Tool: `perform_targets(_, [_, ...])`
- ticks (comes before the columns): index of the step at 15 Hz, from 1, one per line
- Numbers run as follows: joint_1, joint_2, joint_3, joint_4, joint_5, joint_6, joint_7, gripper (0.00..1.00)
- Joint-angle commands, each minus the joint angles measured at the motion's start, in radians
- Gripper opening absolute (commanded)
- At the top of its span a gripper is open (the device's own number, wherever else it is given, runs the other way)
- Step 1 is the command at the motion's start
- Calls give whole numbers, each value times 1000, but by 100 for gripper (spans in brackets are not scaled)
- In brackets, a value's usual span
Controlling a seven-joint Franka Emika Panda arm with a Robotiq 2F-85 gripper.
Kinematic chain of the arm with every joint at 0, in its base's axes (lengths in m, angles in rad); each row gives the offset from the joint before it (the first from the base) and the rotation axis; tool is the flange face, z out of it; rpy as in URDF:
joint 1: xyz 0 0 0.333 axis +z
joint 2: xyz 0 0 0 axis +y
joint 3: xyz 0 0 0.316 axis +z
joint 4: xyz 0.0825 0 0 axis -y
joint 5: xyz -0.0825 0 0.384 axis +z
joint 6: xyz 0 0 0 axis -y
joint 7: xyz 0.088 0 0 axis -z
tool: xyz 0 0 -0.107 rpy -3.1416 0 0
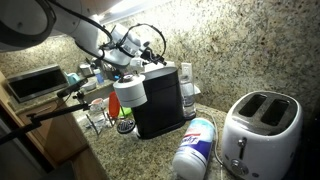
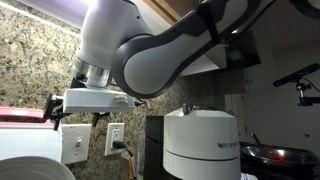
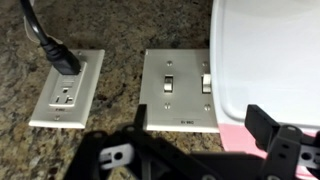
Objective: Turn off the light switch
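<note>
The white two-toggle light switch plate (image 3: 180, 90) is on the granite wall, with one toggle (image 3: 168, 83) and a second toggle (image 3: 205, 82) beside the edge of a white board. It also shows in an exterior view (image 2: 74, 143). My gripper (image 3: 197, 128) is open and empty. Its two dark fingers sit wide apart just short of the plate's lower edge, not touching it. In an exterior view the gripper (image 2: 57, 106) hovers just above the plate. In an exterior view the arm (image 1: 128, 42) reaches to the back wall.
A white outlet (image 3: 66, 88) with a black plug in it is beside the switch plate, also seen in an exterior view (image 2: 115, 138). A white board (image 3: 270, 60) crowds the plate's side. A black coffee machine (image 1: 160, 98), a wipes canister (image 1: 197, 146) and a toaster (image 1: 260, 128) stand on the counter.
</note>
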Motion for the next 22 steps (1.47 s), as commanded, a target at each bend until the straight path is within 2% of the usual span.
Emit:
perform_targets(1, [0,49,0,76,122,1,-88,100])
perform_targets(5, [21,67,-32,109,282,-27,-155,99])
perform_targets(6, [29,72,-47,117,312,-26,-160,75])
perform_targets(7, [39,77,-66,126,338,-22,-163,75])
perform_targets(8, [46,81,-79,130,363,-17,-171,68])
perform_targets(12, [74,100,-126,159,415,-15,-162,38])
perform_targets(13, [58,100,-106,159,379,-13,-134,30])
perform_targets(17, [53,73,-107,121,383,-5,-124,1])
perform_targets(19, [55,44,-116,73,370,25,-114,0])
perform_targets(22, [52,38,-125,60,372,35,-100,0])
